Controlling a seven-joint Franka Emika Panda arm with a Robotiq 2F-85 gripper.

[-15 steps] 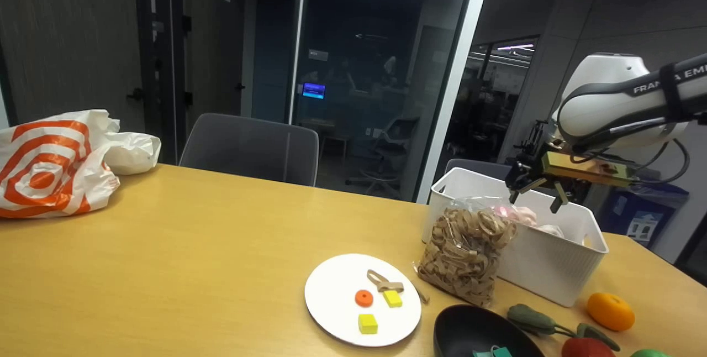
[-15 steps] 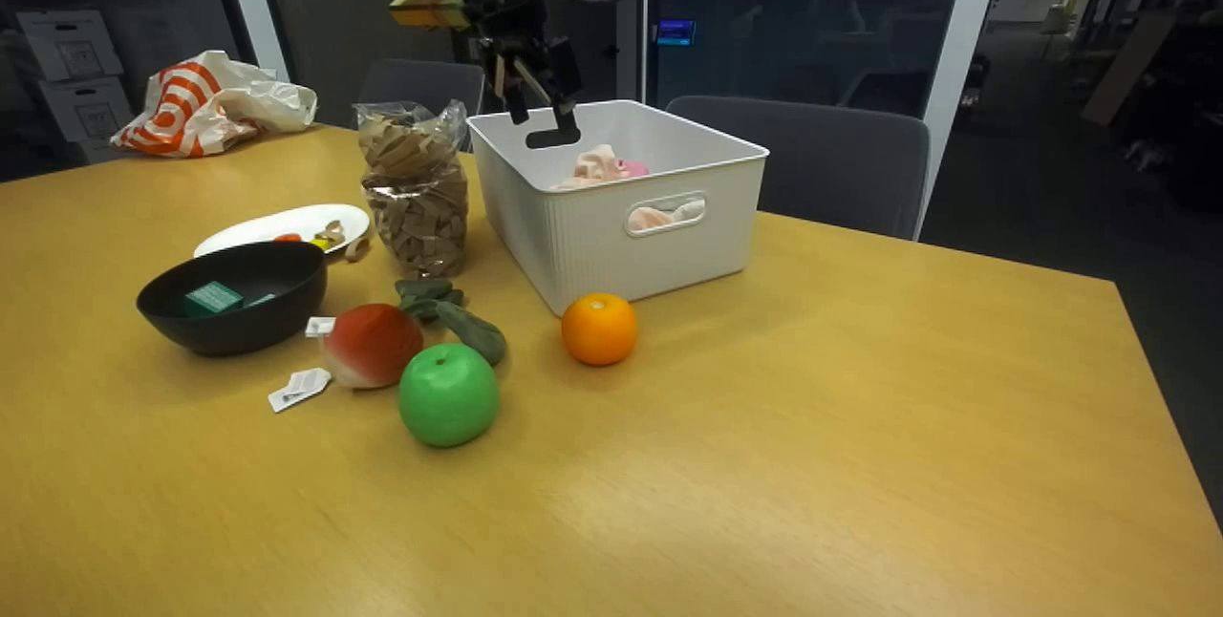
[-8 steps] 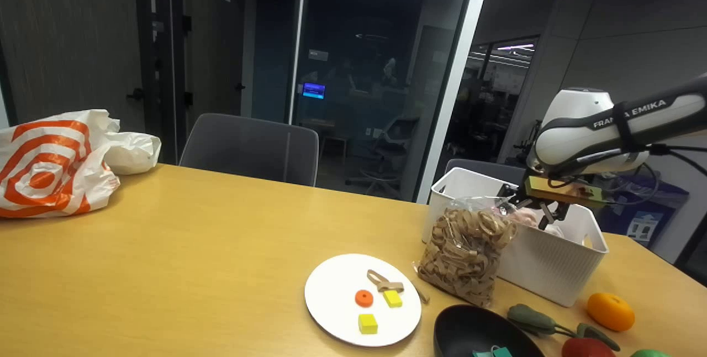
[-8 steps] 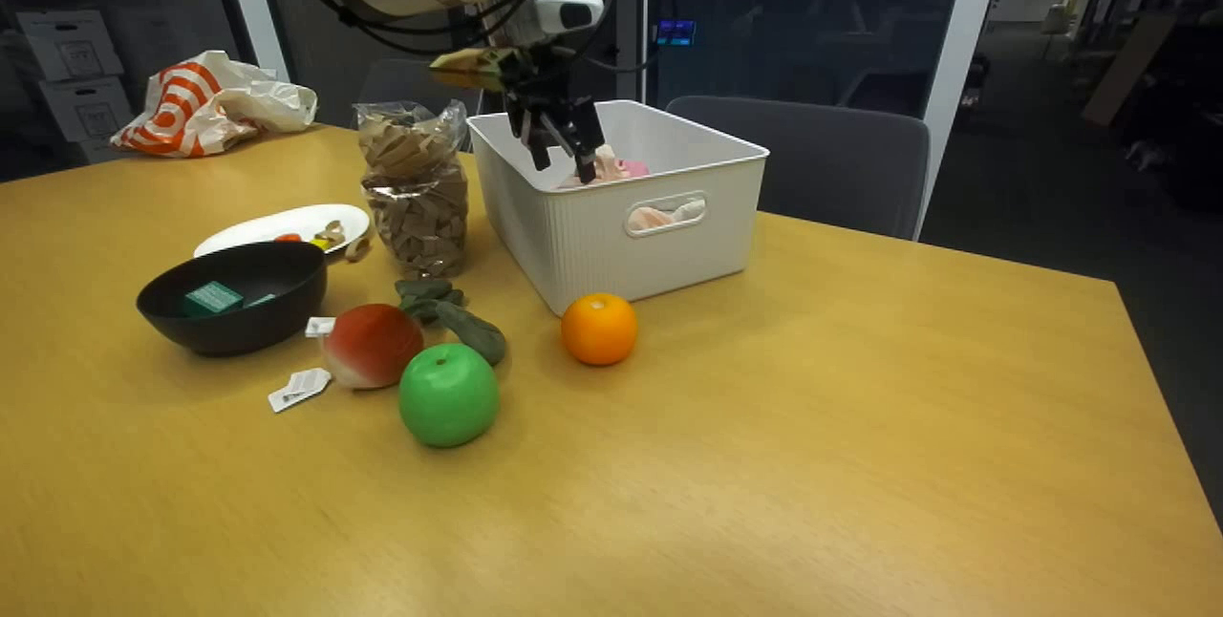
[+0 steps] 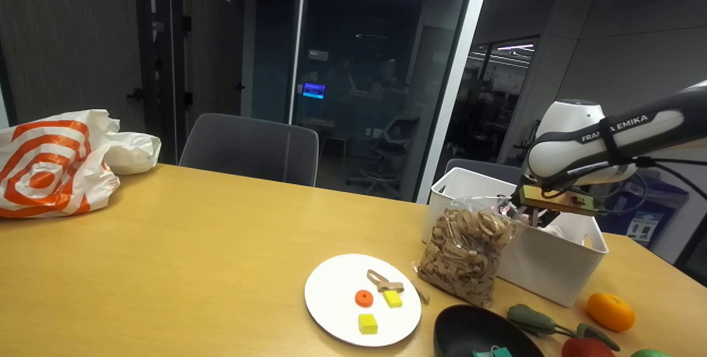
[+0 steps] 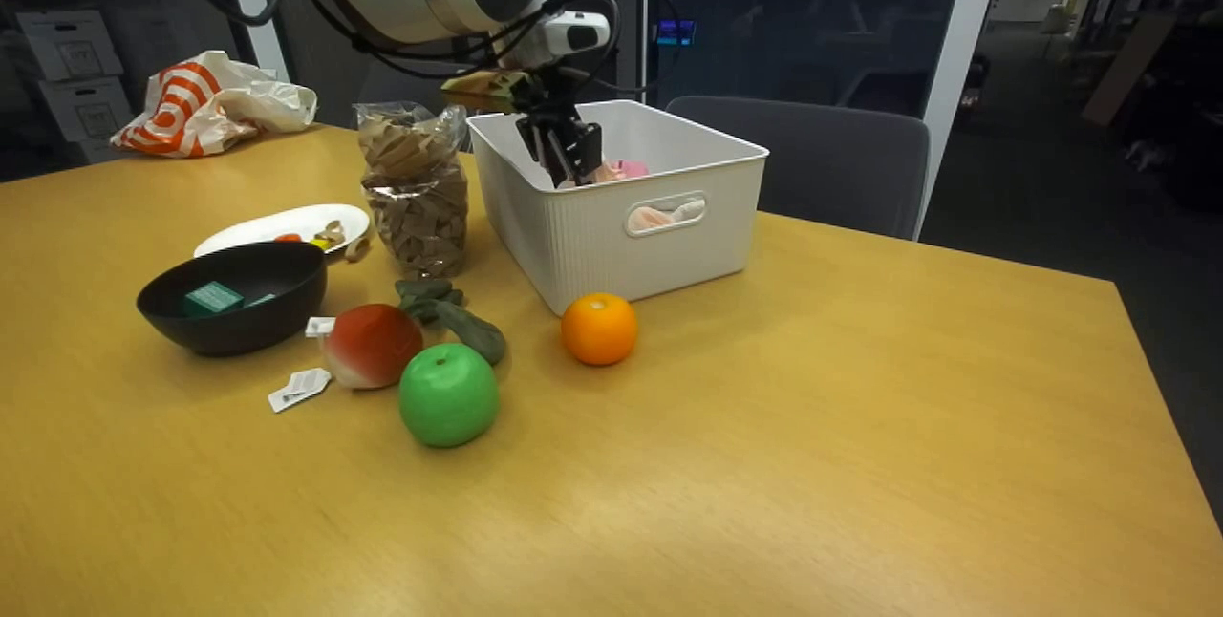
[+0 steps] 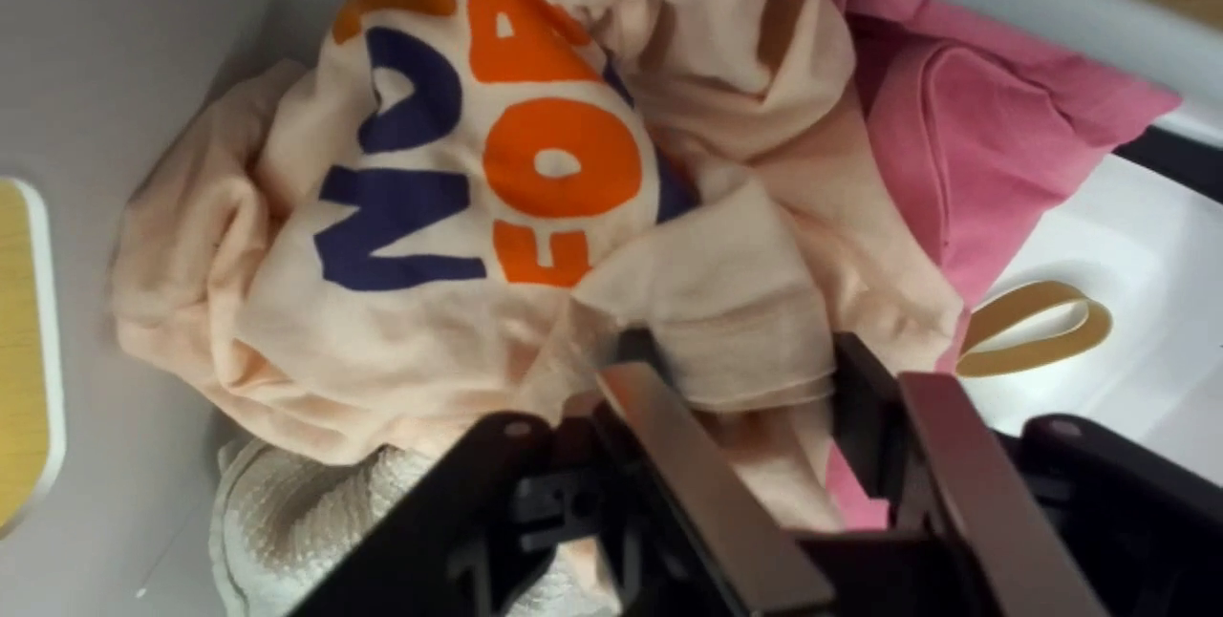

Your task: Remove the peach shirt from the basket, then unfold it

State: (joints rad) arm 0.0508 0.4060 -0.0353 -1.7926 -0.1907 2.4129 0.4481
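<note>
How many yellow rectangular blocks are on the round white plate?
2. In an exterior view, the nearer yellow block lies in front of the round orange disc; the farther yellow block lies to the disc's right. None seem hidden.

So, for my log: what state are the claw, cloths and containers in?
claw: open
basket: upright, uncovered
peach shirt: crumpled, inside basket
pink cloth: partly hidden
white cloth: bunched
clear bag: standing, filled
bowl: upright, partly filled
plate: face up, partly covered
shopping bag: crumpled
</note>
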